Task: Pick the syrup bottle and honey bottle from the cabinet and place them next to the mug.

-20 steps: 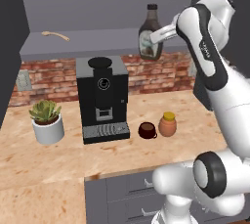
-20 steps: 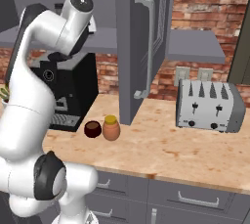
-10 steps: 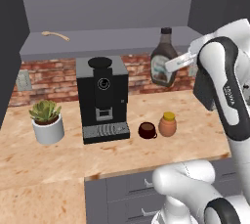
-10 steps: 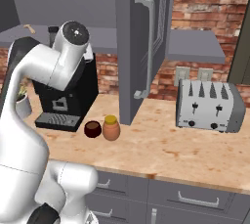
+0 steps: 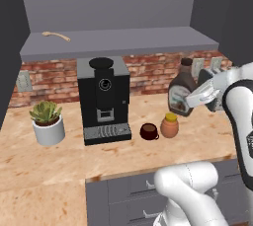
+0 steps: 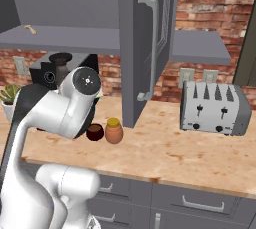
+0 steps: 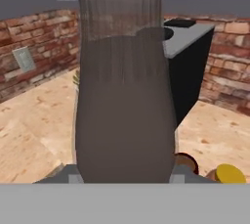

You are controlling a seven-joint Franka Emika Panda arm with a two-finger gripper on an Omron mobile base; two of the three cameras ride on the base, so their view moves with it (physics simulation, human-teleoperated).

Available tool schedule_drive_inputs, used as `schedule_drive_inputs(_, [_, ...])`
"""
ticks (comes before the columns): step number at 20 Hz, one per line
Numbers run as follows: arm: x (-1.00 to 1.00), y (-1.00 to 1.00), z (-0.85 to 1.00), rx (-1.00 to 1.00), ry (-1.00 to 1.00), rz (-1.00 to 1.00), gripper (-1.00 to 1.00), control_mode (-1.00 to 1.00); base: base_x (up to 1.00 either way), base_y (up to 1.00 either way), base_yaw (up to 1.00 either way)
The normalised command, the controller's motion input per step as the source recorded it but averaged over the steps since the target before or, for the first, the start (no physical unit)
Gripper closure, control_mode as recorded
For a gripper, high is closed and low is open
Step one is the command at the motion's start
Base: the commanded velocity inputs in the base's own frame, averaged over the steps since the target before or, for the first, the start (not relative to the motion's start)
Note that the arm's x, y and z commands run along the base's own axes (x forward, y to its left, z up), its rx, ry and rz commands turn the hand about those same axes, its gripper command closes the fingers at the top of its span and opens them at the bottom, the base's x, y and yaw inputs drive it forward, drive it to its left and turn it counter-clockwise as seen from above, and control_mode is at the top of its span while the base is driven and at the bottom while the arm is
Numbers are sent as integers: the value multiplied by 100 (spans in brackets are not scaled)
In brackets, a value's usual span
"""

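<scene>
Fingers [image 5: 197, 96] of the white arm grip the syrup bottle [image 5: 181, 91], clamped on its dark brown body and holding it in the air above the tabletop [image 5: 59, 163], up and to the right of the other task things. In the hand view the syrup bottle [image 7: 124, 86] stands right in front of the camera, upright along the frame.

From left to right in the left base view: a green plant in a white pot [image 5: 48, 123] sits at the far left of the tabletop, the black coffee machine [image 5: 103, 99] stands beside it, then the mug [image 5: 148, 131] rests just beside the machine's lower right corner, and the honey bottle [image 5: 169, 125] stands just to the right of the mug, near touching it. Above them runs the cabinet [image 5: 118, 42], its grey shelf board carrying a small pale object [image 5: 55, 35] near its left end. In the right base view a silver toaster [image 6: 214, 108] sits well apart on the right.
</scene>
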Motion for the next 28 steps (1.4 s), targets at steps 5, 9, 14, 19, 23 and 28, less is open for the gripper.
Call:
schedule_drive_inputs(5, [-4,-23,-48,0,0,0,100,-100,0,0,0])
schedule_drive_inputs(9, [11,-43,-38,0,0,-5,100,-100,0,0,0])
schedule_drive_inputs(14, [38,-43,-8,0,0,-7,100,-100,0,0,0])
schedule_drive_inputs(19, [56,-28,-3,0,0,-9,100,-100,0,0,0])
schedule_drive_inputs(23, [68,-23,-3,0,0,-11,100,-100,0,0,0])
schedule_drive_inputs(28, [62,-5,-10,0,0,-8,100,-100,0,0,0])
